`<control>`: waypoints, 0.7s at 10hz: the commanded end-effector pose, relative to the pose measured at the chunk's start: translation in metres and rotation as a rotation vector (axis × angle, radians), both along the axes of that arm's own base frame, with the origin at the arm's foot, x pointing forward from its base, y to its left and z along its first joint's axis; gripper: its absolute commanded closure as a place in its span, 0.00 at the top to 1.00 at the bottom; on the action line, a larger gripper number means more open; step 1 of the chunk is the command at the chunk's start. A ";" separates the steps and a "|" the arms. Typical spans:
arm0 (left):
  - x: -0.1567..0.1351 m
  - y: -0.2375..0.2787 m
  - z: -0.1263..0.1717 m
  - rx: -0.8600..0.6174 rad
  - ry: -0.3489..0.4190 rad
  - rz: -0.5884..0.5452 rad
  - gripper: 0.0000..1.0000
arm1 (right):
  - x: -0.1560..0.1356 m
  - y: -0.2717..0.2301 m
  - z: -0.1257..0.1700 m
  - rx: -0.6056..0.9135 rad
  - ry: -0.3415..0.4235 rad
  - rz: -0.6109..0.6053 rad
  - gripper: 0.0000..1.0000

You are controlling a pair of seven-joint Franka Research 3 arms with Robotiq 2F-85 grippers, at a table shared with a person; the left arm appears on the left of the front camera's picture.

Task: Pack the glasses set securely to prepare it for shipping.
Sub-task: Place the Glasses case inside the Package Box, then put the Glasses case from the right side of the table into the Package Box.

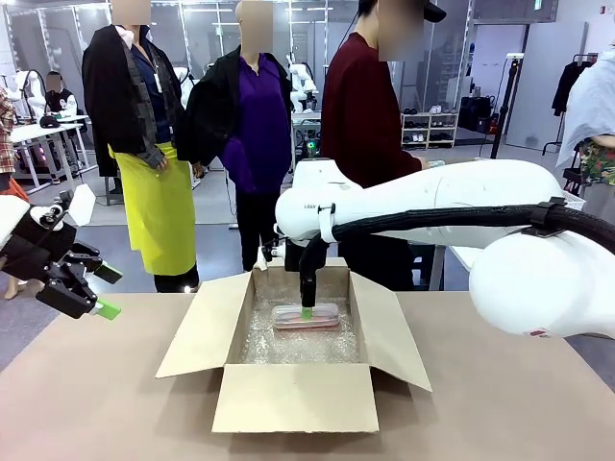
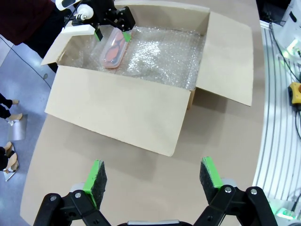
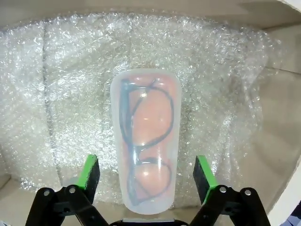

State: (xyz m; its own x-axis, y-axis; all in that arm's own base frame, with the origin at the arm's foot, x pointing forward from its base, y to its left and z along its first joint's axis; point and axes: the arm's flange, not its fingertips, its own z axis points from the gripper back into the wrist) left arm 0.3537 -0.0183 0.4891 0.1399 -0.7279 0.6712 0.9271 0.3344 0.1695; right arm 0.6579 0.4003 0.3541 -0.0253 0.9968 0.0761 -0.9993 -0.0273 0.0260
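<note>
Right gripper [image 3: 146,172] is hovering wide open astride the pink glasses case [image 3: 146,136] on bubble wrap [image 3: 66,75]; its fingers stand clear of it on both sides.

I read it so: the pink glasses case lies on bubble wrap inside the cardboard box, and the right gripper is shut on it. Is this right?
Not quite. The right gripper is open: in the right wrist view its fingers stand apart from the pink glasses case on both sides. The rest holds.

pink case [image 1: 327,315] — middle hidden behind right gripper [image 1: 307,312] | glasses [image 3: 146,141] inside — too small to tell, front view
</note>
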 end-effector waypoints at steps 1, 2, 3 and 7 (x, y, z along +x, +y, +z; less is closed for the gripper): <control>0.001 0.003 0.000 -0.023 -0.009 -0.026 1.00 | -0.001 0.000 -0.004 -0.007 0.003 0.003 1.00; 0.001 0.003 0.000 -0.023 -0.009 -0.026 1.00 | -0.001 0.000 -0.004 -0.007 0.003 0.003 1.00; 0.001 0.003 0.000 -0.023 -0.009 -0.026 1.00 | -0.001 0.000 -0.004 -0.007 0.003 0.003 1.00; 0.001 0.003 0.000 -0.023 -0.009 -0.026 1.00 | -0.001 0.000 -0.004 -0.007 0.003 0.003 1.00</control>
State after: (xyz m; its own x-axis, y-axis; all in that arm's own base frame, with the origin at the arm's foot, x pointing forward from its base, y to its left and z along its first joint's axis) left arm 0.3537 -0.0183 0.4891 0.1398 -0.7280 0.6712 0.9271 0.3343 0.1695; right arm 0.6582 0.3993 0.3504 -0.0247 0.9970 0.0731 -0.9992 -0.0270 0.0308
